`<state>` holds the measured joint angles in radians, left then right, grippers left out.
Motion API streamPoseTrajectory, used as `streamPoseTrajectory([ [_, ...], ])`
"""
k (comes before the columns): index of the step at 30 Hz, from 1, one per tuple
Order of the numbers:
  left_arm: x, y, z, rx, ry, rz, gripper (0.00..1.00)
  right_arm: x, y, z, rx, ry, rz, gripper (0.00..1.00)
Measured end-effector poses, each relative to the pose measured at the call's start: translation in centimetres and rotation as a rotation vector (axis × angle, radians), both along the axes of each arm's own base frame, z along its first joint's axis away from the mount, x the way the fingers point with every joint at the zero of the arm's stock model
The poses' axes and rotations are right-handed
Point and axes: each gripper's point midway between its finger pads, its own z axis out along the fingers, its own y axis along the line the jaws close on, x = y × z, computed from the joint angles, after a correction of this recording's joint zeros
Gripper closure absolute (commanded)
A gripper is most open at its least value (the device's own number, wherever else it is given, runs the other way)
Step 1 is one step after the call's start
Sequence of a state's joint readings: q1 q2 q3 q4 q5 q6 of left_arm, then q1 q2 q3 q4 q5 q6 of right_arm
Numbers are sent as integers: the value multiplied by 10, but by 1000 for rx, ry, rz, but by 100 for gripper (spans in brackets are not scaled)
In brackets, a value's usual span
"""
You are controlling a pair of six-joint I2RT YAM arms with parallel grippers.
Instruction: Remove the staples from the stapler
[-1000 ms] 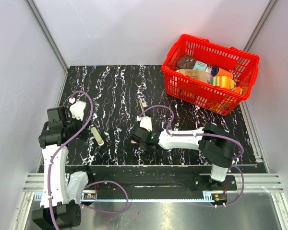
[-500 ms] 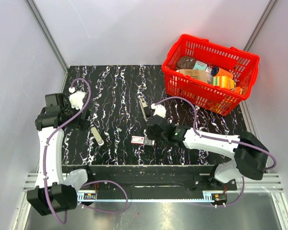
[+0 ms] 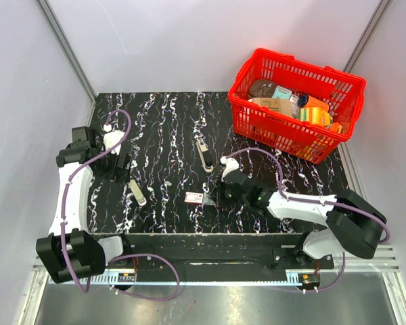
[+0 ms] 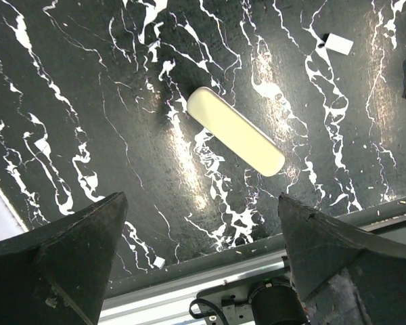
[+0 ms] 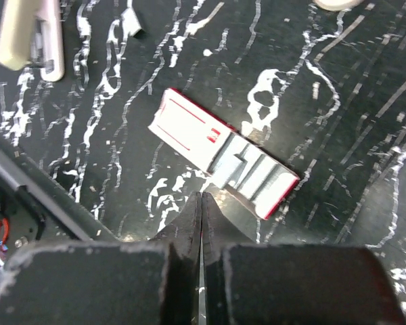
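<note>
Stapler [image 4: 235, 130], cream, lies flat toward near-left corner of table [image 3: 155, 122], ungripped. Left gripper [image 4: 201, 203] hangs over it, jaws wide, likely lined up for grasp. Right gripper [image 5: 201, 198] pinched shut, nothing between tips. Tips low, just beside red-white staple box [image 5: 223, 162] by near edge, probably for nudging, not gripping. Staples judged not yet out.

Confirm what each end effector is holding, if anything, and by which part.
Nothing held. Right end effector is shut empty, tips just short of the red-and-white box. Left end effector hangs open above the cream piece.
</note>
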<state>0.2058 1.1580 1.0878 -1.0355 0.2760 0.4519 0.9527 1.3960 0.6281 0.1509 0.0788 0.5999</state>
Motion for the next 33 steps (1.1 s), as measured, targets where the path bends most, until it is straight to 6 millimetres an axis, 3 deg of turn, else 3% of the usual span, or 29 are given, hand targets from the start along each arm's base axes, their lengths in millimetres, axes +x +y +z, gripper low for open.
streamPoseTrajectory([
  [8, 1, 0, -9, -4, 22, -1, 1, -8, 19, 13, 102, 16, 122, 100],
  [16, 0, 1, -13, 0, 30, -11, 1, -20, 31, -15, 66, 126, 218, 100],
  [25, 0, 1, -13, 6, 27, -16, 1, -21, 35, -15, 77, 161, 259, 100],
  [33, 1, 2, -14, 8, 23, -17, 1, -26, 26, -24, 27, 200, 268, 100],
])
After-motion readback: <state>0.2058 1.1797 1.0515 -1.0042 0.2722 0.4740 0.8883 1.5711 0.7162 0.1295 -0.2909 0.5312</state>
